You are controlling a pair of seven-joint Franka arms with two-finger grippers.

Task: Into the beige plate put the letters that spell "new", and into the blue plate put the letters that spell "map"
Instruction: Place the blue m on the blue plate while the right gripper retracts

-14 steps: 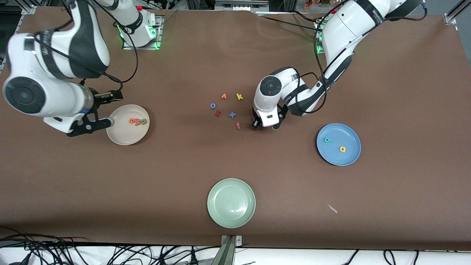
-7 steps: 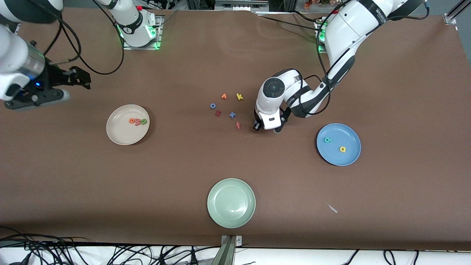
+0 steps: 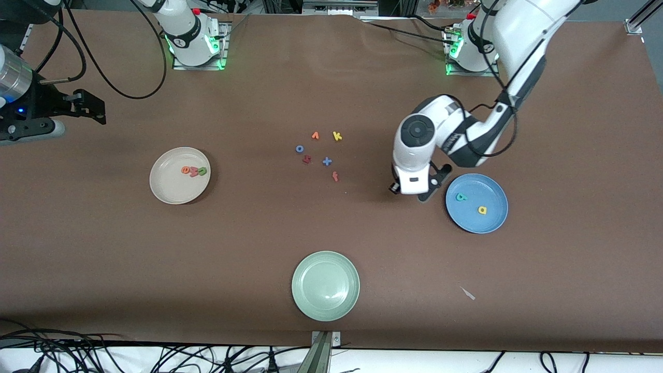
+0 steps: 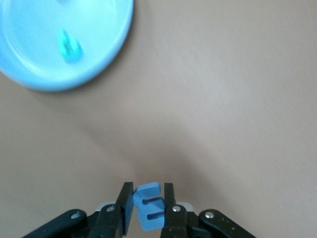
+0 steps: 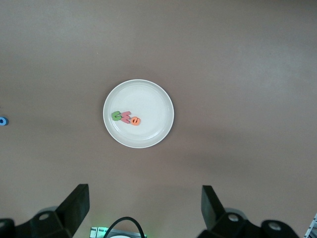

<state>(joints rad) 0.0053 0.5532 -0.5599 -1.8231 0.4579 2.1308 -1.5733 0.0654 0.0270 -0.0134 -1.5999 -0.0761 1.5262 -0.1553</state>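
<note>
Tool (image 4: 146,208) on the left arm pinches the "m" (image 4: 148,206) beside the blue plate (image 3: 492,220) for delivery; right tool (image 5: 143,201), spread, waits.

My front camera looked down from high across the table (image 3: 259,248); the left wrist camera sat close above the blue plate (image 4: 106,44); the right wrist camera hung high over the beige plate (image 5: 161,99); front shared both plates.

The beige plate (image 3: 179,175) is sitting toward the right arm's end of the table, carrying the orange "e" (image 3: 185,169), pinkish-red "w" (image 3: 194,171) and green "n" (image 3: 202,170) in a touching row. The blue plate (image 3: 476,203) is holding the teal "p" (image 3: 461,197) at ten o'clock and the yellow "a" (image 3: 482,210) near its centre. The blue "m" (image 4: 149,206) is hanging in the air, pinched.
</note>
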